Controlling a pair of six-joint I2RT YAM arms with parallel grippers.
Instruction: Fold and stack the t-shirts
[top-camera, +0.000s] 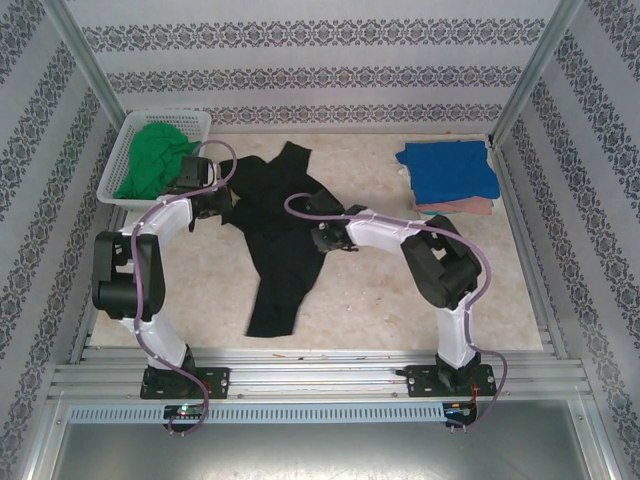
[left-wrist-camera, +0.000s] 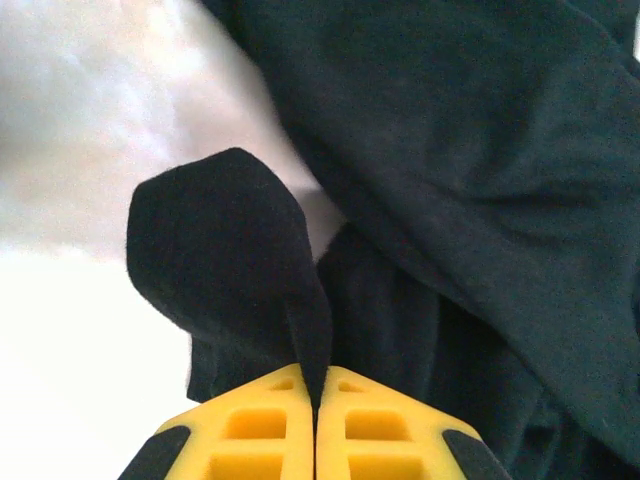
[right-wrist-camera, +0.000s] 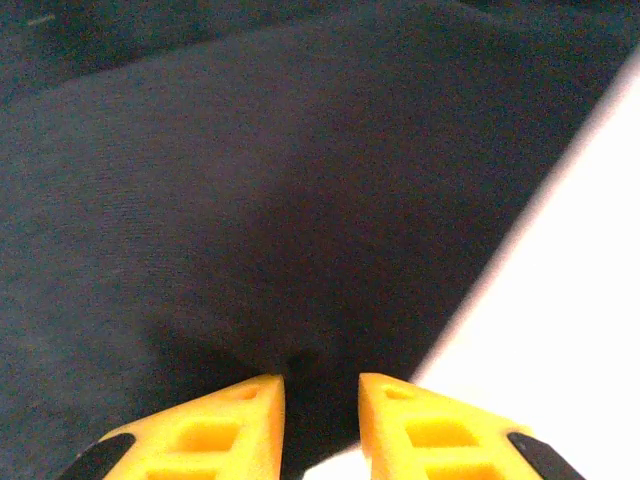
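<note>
Black t-shirt (top-camera: 275, 250): crumpled, centre of surface (top-camera: 400, 290). Left pincer (left-wrist-camera: 315, 388): closed tight on a cloth flap. Right pincer (right-wrist-camera: 322, 382): narrowly parted, cloth beneath. Only one edge apparently gripped, likely for spreading flat before folding.

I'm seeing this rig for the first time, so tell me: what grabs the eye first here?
The large black t-shirt sprawls crumpled across the middle of the table, the left gripper pinched shut on a fold and the right gripper part open over its edge. A green t-shirt sits in the white basket at the far left; a blue t-shirt lies folded atop a pink t-shirt at the far right.
</note>
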